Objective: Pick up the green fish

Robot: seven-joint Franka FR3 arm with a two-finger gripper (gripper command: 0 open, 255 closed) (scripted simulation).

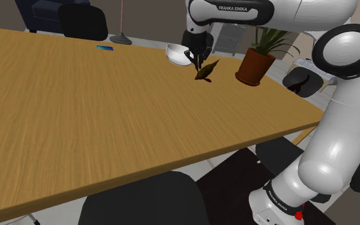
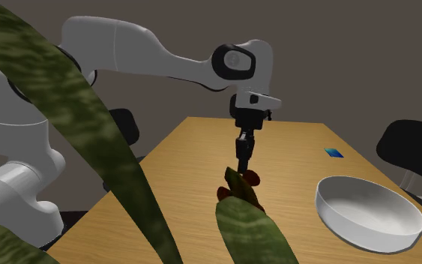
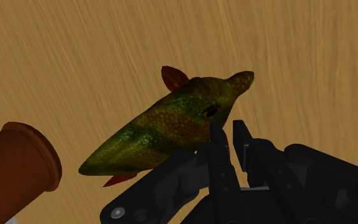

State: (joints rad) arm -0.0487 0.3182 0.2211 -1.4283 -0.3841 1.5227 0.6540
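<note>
A green-and-brown scaled fish with red fins hangs tilted just above the wooden table, near its far side. My black gripper comes down onto it from above. In the wrist view the two fingers stand almost together, pinching a thin edge of the fish beside its eye, and the gripper is shut on it. From the second exterior view the fish dangles under the gripper, partly hidden behind a plant leaf.
A white bowl sits just behind the gripper, and a terracotta plant pot stands to the shoulder view's right of the fish. A small blue card lies at the far edge. Dark chairs surround the table. Large leaves block the second exterior view.
</note>
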